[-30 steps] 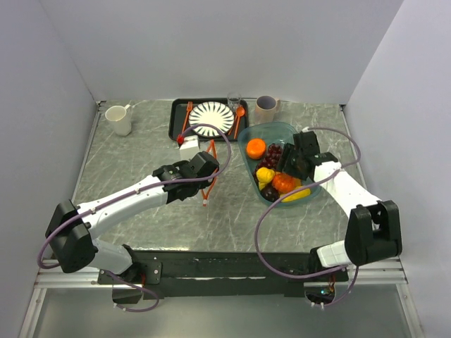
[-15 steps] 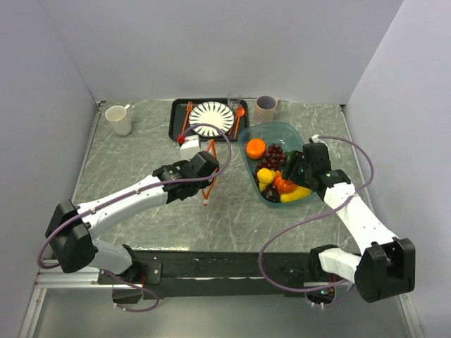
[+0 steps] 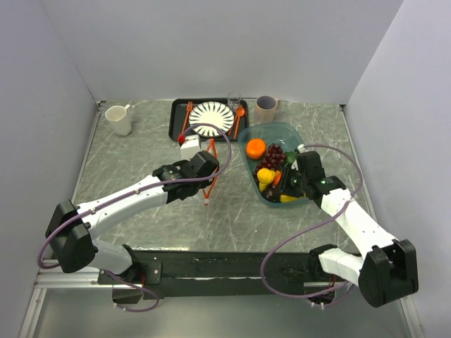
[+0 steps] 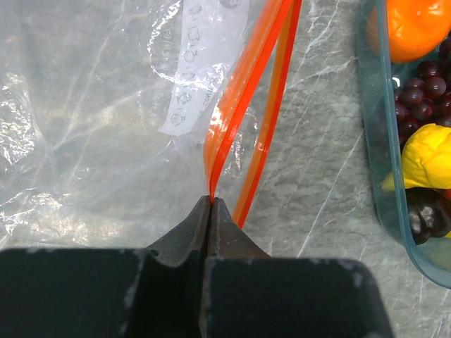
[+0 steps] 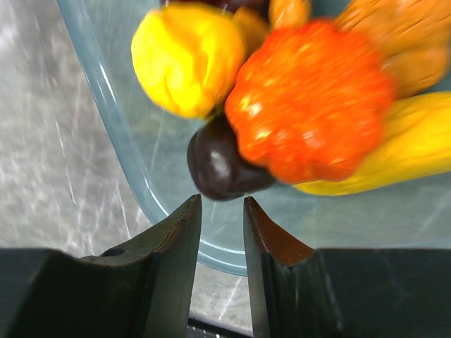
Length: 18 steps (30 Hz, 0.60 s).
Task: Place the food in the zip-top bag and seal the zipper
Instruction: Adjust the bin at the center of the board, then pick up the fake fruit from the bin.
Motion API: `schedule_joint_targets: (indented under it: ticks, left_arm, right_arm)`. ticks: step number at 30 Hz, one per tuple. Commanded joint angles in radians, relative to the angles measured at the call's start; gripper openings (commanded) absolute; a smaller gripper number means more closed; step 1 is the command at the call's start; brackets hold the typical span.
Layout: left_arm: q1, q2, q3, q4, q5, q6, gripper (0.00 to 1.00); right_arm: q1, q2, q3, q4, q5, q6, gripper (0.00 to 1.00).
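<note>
My left gripper [image 4: 211, 201] [image 3: 209, 171] is shut on the orange-red zipper [image 4: 239, 98] [image 3: 207, 196] of the clear zip-top bag [image 4: 91, 120], which is held up over the table left of the tub. The food sits in a teal tub [image 3: 248, 134]: a round orange [image 3: 256, 148] [image 4: 416, 28], dark grapes [image 3: 274, 155], yellow pieces [image 5: 187, 56]. There is also a ribbed orange-red piece [image 5: 306, 98] and a dark purple piece [image 5: 222, 165]. My right gripper [image 5: 222, 204] [image 3: 290, 184] hangs over the tub's near end. It is open with a narrow gap, empty, its tips just short of the dark purple piece.
A black tray [image 3: 175, 120] at the back holds a striped plate [image 3: 211, 115] and orange cutlery. A glass [image 3: 233, 100] and a cup [image 3: 266, 108] stand behind the tub, and a white mug [image 3: 118, 120] is at the back left. Walls close in on three sides.
The right gripper has moved toward the tub's near end and its jaws have narrowed. The left arm and the bag have not moved.
</note>
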Motion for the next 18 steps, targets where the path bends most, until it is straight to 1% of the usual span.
schedule_joint_targets:
  ticks: [1, 5, 7, 10, 16, 17, 18]
  left_arm:
    - [0.002, -0.019, 0.035, 0.028, 0.012, 0.015, 0.01]
    - [0.003, -0.009, 0.04, 0.023, 0.017, 0.015, 0.01]
    - [0.002, -0.009, 0.038, 0.022, 0.014, 0.011, 0.01]
    - [0.002, -0.015, 0.035, 0.02, 0.011, 0.011, 0.01]
    - [0.002, -0.028, 0.034, 0.003, -0.003, 0.008, 0.01]
    - [0.002, -0.031, 0.032, 0.006, -0.002, 0.008, 0.01]
    - [0.002, -0.031, 0.031, 0.009, 0.001, 0.009, 0.01]
  right_arm:
    - [0.07, 0.029, -0.014, 0.027, -0.011, 0.018, 0.36]
    - [0.124, 0.068, -0.016, 0.047, -0.008, 0.032, 0.36]
    - [0.163, 0.103, -0.002, 0.038, 0.021, 0.034, 0.36]
    - [0.174, 0.118, 0.009, 0.047, 0.018, 0.037, 0.36]
    - [0.174, 0.075, 0.064, 0.009, 0.085, 0.032, 0.37]
    - [0.174, 0.066, 0.079, 0.008, 0.085, 0.028, 0.38]
    - [0.174, 0.046, 0.115, 0.001, 0.101, 0.032, 0.42]
